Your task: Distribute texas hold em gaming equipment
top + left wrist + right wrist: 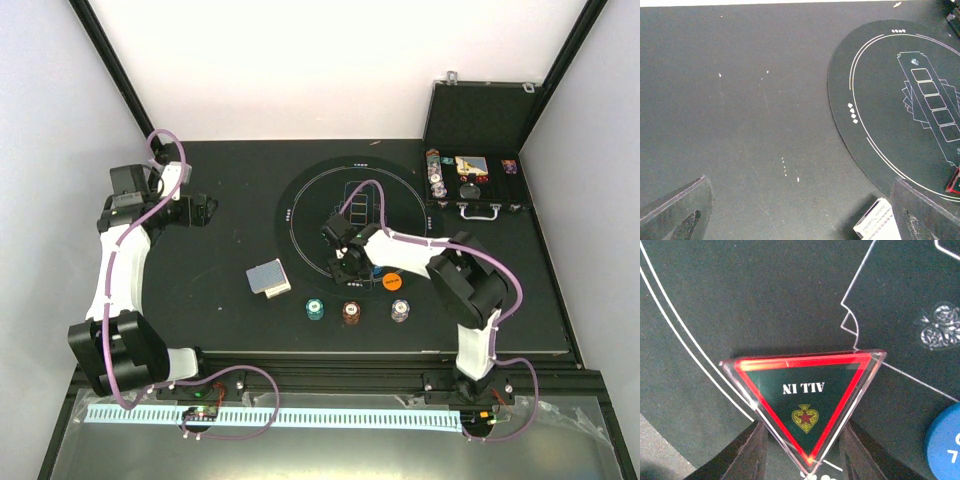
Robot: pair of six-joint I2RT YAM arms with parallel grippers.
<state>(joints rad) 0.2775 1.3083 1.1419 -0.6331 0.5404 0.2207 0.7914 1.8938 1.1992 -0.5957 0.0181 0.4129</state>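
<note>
In the right wrist view a red-edged "ALL IN" triangle (805, 390) lies over the round black mat (765, 290). My right gripper (804, 442) is shut on it, a finger against each slanted side near its lower tip. A blue button (945, 440) sits just to the right. From above, the right gripper (345, 262) is over the mat's near part, beside the blue button (377, 271) and the orange button (391, 285). A deck of cards (268, 278) lies left of the mat. Green (315, 310), brown-red (351, 312) and whitish (400, 311) chips stand in a row in front. My left gripper (205, 210) hangs open at the far left, holding nothing.
An open black case (480, 120) with more chips and pieces stands at the back right. The left wrist view shows bare tabletop (740, 125), the mat's edge (880, 75) and a corner of the deck (877, 225) by the right finger.
</note>
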